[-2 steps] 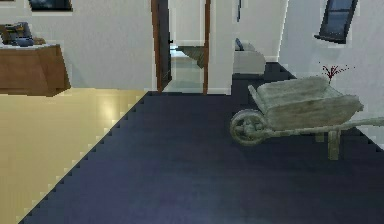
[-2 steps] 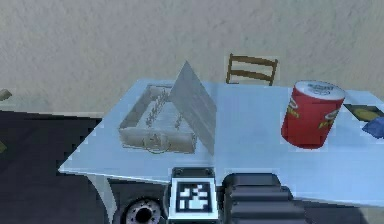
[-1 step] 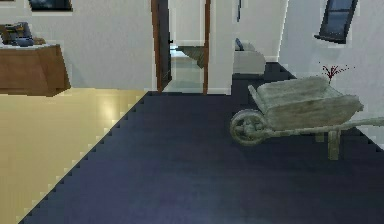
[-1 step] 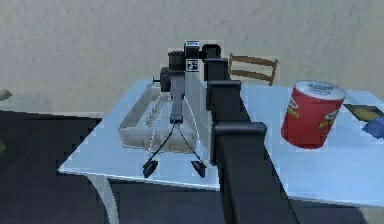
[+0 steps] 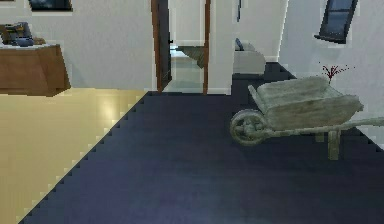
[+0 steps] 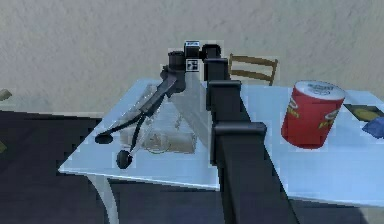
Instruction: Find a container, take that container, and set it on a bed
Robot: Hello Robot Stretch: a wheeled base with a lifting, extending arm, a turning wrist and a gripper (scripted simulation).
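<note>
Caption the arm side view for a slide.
Dark arm and end effector reach over white table beside red cylindrical can.

Wheelbarrow (image 5: 300, 105); white table (image 6: 330, 165); seemingly a chair (image 6: 252, 68) behind.

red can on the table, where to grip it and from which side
Probably take the red can by its side wall at mid-height, level from the near table edge: it stands upright with straight round sides, bare tabletop in front.

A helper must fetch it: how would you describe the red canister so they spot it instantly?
Find the pale table by the wall, a wooden chair behind it. At the arm side view's right stands the red canister, upright: the table's only red cylinder, pale-topped.
</note>
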